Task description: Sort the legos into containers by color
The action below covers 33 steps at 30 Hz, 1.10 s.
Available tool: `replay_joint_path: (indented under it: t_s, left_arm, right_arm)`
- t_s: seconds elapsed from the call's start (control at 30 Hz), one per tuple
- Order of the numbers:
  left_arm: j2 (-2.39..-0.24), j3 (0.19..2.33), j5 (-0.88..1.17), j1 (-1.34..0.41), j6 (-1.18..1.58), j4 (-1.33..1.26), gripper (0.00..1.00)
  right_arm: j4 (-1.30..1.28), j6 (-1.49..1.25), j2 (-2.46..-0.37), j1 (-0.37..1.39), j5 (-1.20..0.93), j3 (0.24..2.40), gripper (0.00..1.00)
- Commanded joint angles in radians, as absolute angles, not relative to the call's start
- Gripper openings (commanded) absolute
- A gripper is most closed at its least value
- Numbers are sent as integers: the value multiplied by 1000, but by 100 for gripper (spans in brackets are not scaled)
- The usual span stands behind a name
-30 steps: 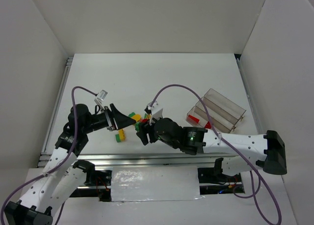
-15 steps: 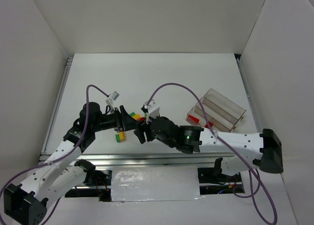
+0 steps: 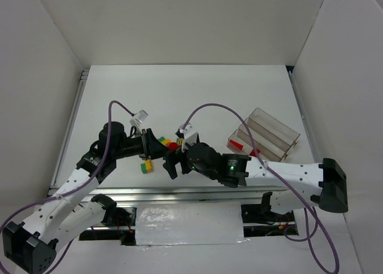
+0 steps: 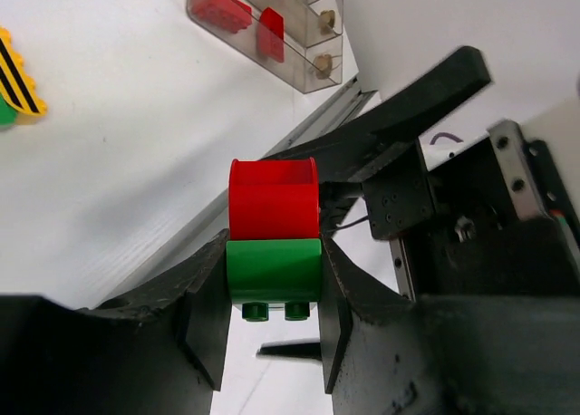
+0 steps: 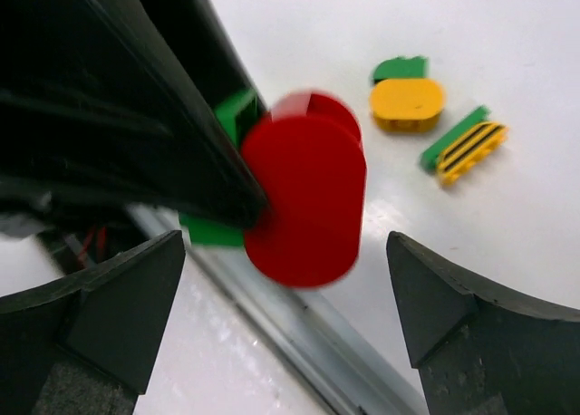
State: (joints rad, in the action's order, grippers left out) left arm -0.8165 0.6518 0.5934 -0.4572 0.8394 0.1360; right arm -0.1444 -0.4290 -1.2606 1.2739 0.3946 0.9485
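The left gripper (image 3: 157, 143) was clenched on a green brick (image 4: 272, 270), its fingers pressing the brick's two sides. A red brick (image 4: 272, 202) was stuck to that green one and stuck out past the fingertips, so the pair's long axis ran straight out along the left fingers, red end foremost.

The right gripper (image 5: 284, 261) was released, fingers spread wide. In its wrist view the red brick sat squarely between them, with a clear gap on each side and no contact. My reading is that the pair was being offered for pulling apart: the right gripper needed only to close across the red half while the left kept the green.

What crowded that closing was the left gripper's own fingers (image 5: 136, 98), just behind the red brick; a grasp too deep could catch them or the green brick.

Beyond the right gripper, on the table (image 3: 197, 94), lay a rounded yellow brick (image 5: 406, 102) on a green piece and a striped yellow one (image 5: 467, 148). The tray (image 3: 281, 127) stood well off toward the right arm's base, red bricks (image 3: 236, 145) already inside, so the right arm was the nearer one to it.
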Motion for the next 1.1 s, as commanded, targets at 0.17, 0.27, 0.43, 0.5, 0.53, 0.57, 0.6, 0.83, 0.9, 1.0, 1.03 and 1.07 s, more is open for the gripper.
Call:
replay_joint_path:
  t_s: [0.17,0.27,0.43,0.5,0.53,0.57,0.6,0.83,0.9,1.0,1.03,1.07]
  left_arm:
    - [-775,703,788,-462,657,65,0]
    - [-775,669,917,-463,663,-65,0]
    - [-729,632,1055,-468,770,-245,0]
    - [-701,620,1075,-466,790,-302,0]
    - [-674,620,1074,-468,782,-298,0]
    - [-661,626,1069,-466,775,-285,0]
    - [-654,629,1063,-466,766,-261,0]
    - [-612,624,1055,-471,753,-247,0]
    - [-617,629,1051,-471,744,-232,0]
    - [-630,629,1051,-471,742,-227,0]
    - [-632,629,1051,-471,739,-222,0]
    - [-635,629,1051,-471,741,-224,0]
  right_arm:
    - [-78,-486,-906,1080,-136,749,100]
    - [-43,-491,-816,1030,-279,710,100]
    - [26,-505,-802,1003,-419,741,100]
    - [44,-500,-844,1003,-428,756,100]
    - [69,-514,-857,1002,-445,762,100]
    - [95,-523,-888,1002,-492,765,100]
    - [144,-535,-906,1002,-514,772,100]
    - [264,-595,-1014,1003,-609,821,66]
    - [290,-606,-1017,1003,-629,821,58]
    - [314,-611,-1002,1002,-635,807,62]
    - [321,-612,-999,1002,-635,805,62]
    - [325,-612,-996,1003,-635,804,62]
